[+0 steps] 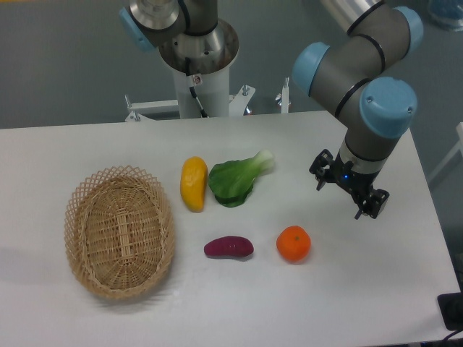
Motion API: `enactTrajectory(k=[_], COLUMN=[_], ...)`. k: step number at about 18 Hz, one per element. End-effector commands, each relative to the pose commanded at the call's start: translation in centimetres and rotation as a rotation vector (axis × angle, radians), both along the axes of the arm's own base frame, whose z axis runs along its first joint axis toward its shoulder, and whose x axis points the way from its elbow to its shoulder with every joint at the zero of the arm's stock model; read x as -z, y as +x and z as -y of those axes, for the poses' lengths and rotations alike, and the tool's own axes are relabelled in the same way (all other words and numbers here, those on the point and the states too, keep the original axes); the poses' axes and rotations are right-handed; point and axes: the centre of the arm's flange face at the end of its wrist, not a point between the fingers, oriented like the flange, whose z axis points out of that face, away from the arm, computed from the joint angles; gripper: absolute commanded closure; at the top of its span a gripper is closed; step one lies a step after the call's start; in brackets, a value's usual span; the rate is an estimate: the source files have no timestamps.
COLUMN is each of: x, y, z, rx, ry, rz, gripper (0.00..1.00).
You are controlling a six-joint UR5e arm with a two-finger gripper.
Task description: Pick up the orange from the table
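Observation:
The orange (294, 243) is a small round bright-orange fruit lying on the white table (376, 289), right of centre toward the front. My gripper (341, 199) hangs above the table up and to the right of the orange, apart from it. Its dark fingers (322, 173) stand spread with nothing between them, so it is open.
A purple sweet potato (228, 248) lies just left of the orange. Farther back are a yellow mango-like fruit (194, 183) and a green leafy vegetable (237, 180). A wicker basket (119, 230) sits at the left. The arm's base column (199, 65) stands behind the table's far edge.

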Motion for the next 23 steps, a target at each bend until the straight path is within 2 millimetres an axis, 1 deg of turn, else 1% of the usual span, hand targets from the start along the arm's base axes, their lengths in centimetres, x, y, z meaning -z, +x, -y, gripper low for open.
enactTrajectory(k=[7,14,16,18,20,22,23], x=[0.0,0.7,0.9,0.7,0.5,1.3,1.9], y=[0.0,0.4,0.8,1.1,1.6,2.3,2.9], z=[0.1,0.0,0.0,0.1,-0.3,-1.0,-1.9], rx=[-0.008,-0.027,-0.059,-0.104,-0.146,-0.195,-0.22], ry=[-0.001,-0.003,-0.004,-0.001,0.01,0.003,-0.005], rz=[0.005,0.014,0.023,0.026,0.033,0.047,0.055], gripper=[0.0,0.0,0.0,0.0,0.0,0.0,0.0])
